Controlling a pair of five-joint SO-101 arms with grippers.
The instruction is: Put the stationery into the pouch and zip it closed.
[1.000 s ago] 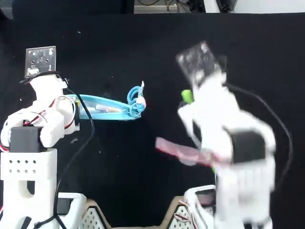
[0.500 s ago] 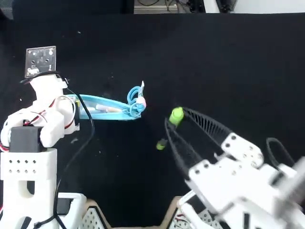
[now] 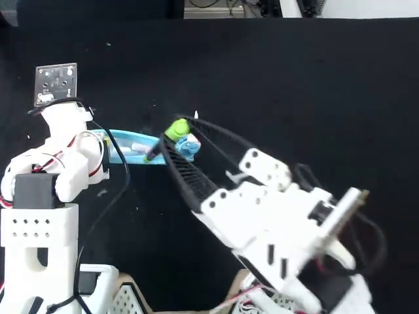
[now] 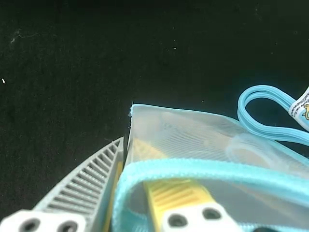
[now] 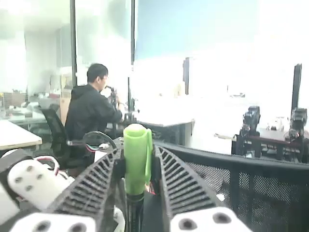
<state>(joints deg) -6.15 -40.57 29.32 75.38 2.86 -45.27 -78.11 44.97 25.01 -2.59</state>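
Black counter (image 3: 294, 78) lies under both my arms. My left jaws are closed on the rim of the pouch (image 4: 203, 140), while my right jaws clamp a green-capped pen (image 3: 175, 129) at their tips, its dark barrel slanting below them over the pouch's far end by the strap (image 4: 265, 113). I judge I should line the pen up with the pouch's length, sink its tip inside the blue rim before releasing, and hold the left grip firm so the mouth doesn't fold.

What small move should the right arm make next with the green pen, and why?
Probably tilt the pen tip down into the mouth of the pouch. The right tool grips the pen over the pouch's loop end, and the left tool pinches the pouch wall, holding it.
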